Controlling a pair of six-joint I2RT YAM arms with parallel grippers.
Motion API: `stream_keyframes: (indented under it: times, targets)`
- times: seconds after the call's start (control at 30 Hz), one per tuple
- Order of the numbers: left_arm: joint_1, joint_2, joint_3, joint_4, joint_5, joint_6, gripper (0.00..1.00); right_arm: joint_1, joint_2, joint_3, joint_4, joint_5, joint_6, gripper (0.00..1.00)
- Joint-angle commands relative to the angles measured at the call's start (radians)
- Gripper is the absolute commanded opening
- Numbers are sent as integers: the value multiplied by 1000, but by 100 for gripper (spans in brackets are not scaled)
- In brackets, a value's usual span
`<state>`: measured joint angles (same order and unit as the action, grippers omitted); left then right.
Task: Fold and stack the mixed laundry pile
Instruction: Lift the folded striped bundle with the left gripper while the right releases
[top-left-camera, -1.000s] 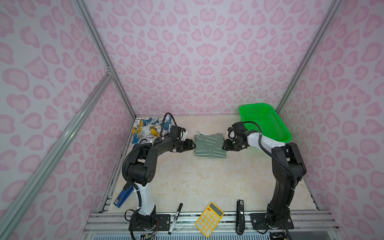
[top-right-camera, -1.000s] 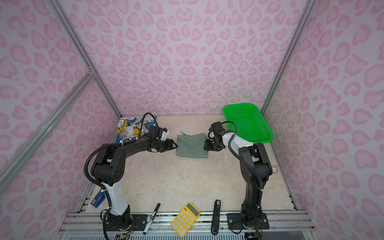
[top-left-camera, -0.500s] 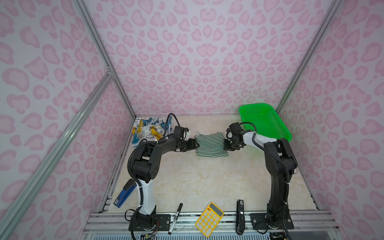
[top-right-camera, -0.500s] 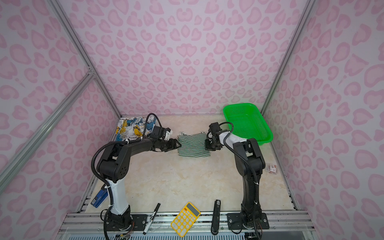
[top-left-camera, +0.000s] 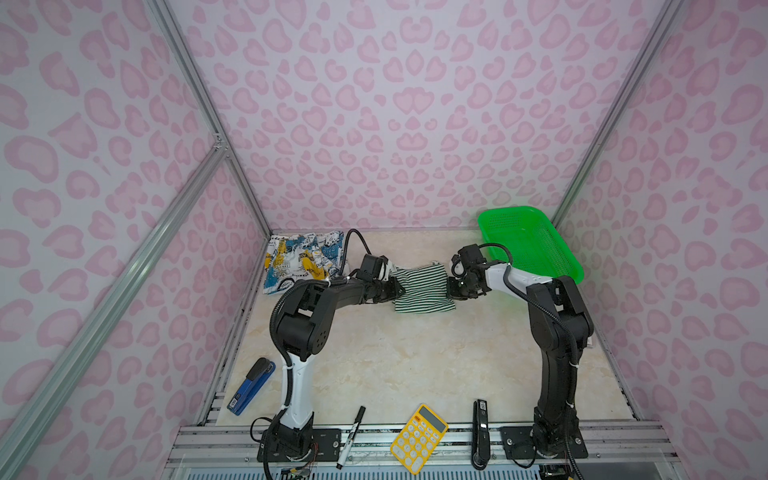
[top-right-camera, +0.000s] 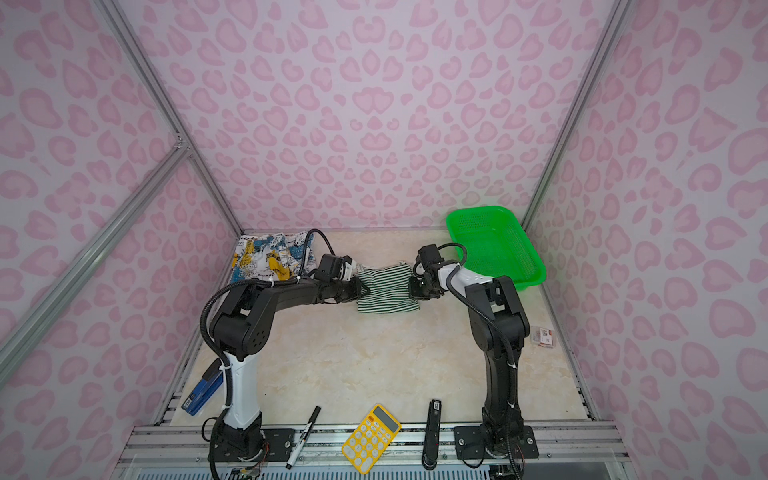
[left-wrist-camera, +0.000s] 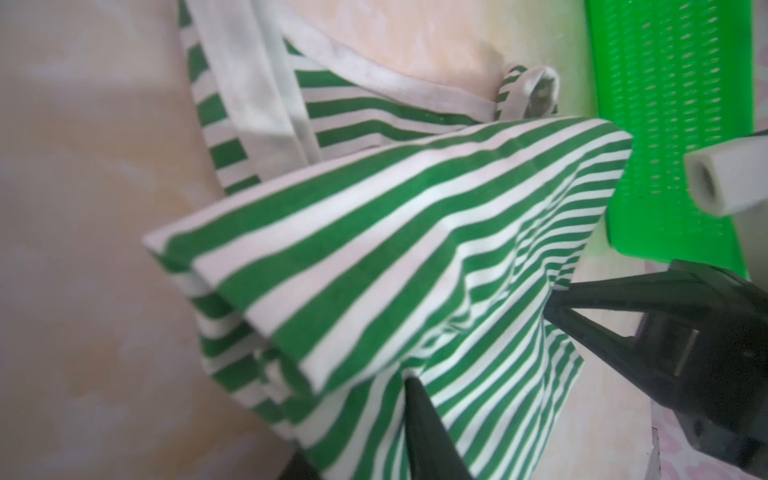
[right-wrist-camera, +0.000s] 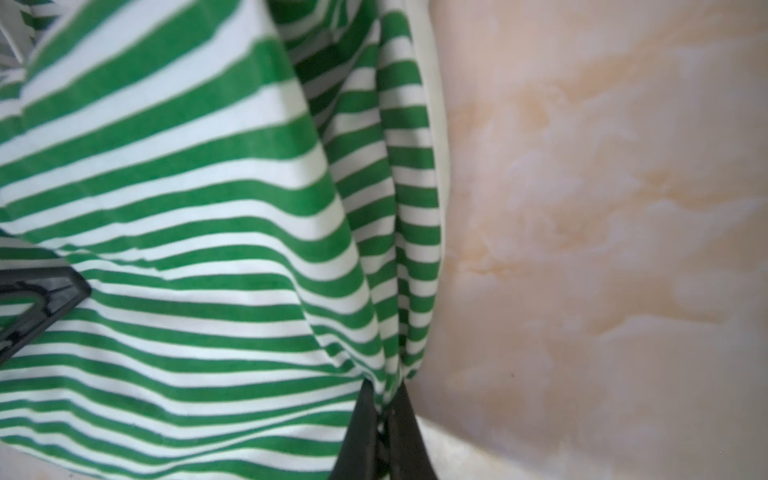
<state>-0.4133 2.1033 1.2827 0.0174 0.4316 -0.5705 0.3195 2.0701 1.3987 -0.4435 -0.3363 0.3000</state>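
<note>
The green-and-white striped garment (top-left-camera: 422, 286) (top-right-camera: 386, 291) lies partly folded on the marble tabletop near the back middle. My left gripper (top-left-camera: 397, 288) (top-right-camera: 362, 288) is at its left edge. In the left wrist view, cloth (left-wrist-camera: 395, 232) bunches between the left gripper's (left-wrist-camera: 374, 419) fingers and creases run to one fingertip (left-wrist-camera: 415, 395), and it is still closing on the cloth. My right gripper (top-left-camera: 451, 286) (top-right-camera: 412, 286) (right-wrist-camera: 384, 399) is shut on the right edge, with a pinch of striped cloth (right-wrist-camera: 187, 208) between its pads. The printed white, blue and yellow garment (top-left-camera: 305, 259) (top-right-camera: 266, 257) lies flat at the back left.
A bright green perforated basket (top-left-camera: 528, 245) (top-right-camera: 494, 245) stands at the back right, close behind the right arm. Along the front edge lie a blue stapler (top-left-camera: 251, 386), a marker (top-left-camera: 351, 434), a yellow calculator (top-left-camera: 419, 438) and a black device (top-left-camera: 481, 432). A small packet (top-right-camera: 544, 336) lies far right.
Both grippers came in against the striped garment's two side edges. The right one closed on the cloth first, the left one is still closing. The cloth's near fold has risen slightly.
</note>
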Motion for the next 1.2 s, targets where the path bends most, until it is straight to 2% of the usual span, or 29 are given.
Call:
stream_keyframes:
  times: [0.0, 0.1, 0.2, 0.43, 0.57, 0.7, 0.8, 0.93, 1.17]
  targets:
    - [1, 8, 49, -194, -103, 9, 15, 2, -6, -14, -99, 56, -23, 19]
    - [5, 12, 153, -313, -162, 57, 4, 1, -69, -15, -113, 71, -36, 33]
    - [14, 21, 265, -444, -228, 110, 4, -4, -143, -18, -138, 90, -50, 38]
    - [59, 79, 571, -730, -377, 245, 4, -37, -290, -42, -184, 106, -74, 40]
    - [100, 152, 802, -881, -442, 334, 3, -50, -355, -80, -184, 101, -69, 40]
    - [139, 269, 1106, -1034, -547, 435, 4, -49, -399, -120, -177, 84, -57, 40]
    - [177, 323, 1256, -1073, -592, 487, 3, -49, -430, -148, -172, 74, -52, 40]
    - [232, 296, 1258, -1030, -607, 552, 3, -50, -477, -175, -175, 68, -54, 40]
    - [317, 241, 1259, -998, -711, 719, 3, -50, -573, -210, -172, 31, -77, 42]
